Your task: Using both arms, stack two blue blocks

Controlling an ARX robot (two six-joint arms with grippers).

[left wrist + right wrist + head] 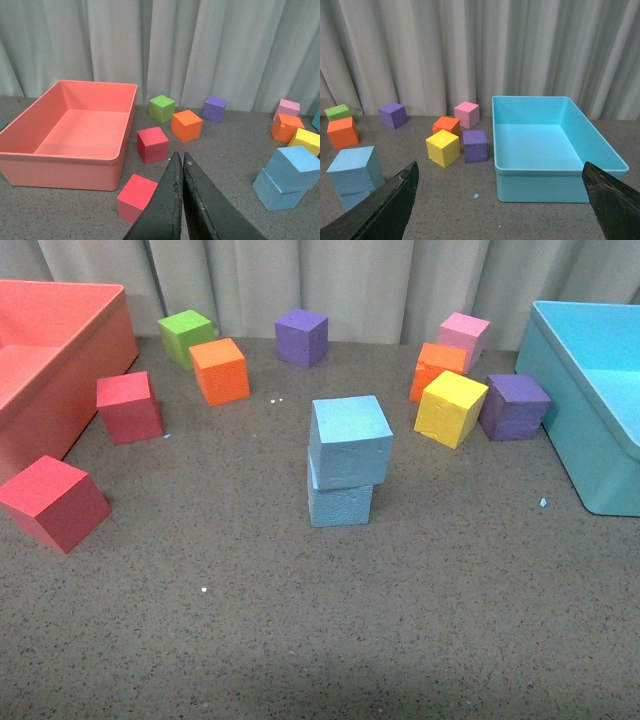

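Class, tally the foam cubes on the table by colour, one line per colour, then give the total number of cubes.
Blue: 2
Red: 2
Orange: 2
Purple: 2
Green: 1
Pink: 1
Yellow: 1
Total: 11

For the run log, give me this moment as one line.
stack: upper blue block on lower blue block, skewed | left gripper: shut, empty | right gripper: open, empty

Front view: we see neither arm. Red bin point(60, 330) and turquoise bin point(590, 390) run off the side edges. The lower blue block point(340, 502) has its top hidden under the upper blue block point(350, 440). Orange cube point(437, 365) partly hidden behind the yellow cube point(450, 408). Right wrist view: both fingers point(380, 210) cut off below.
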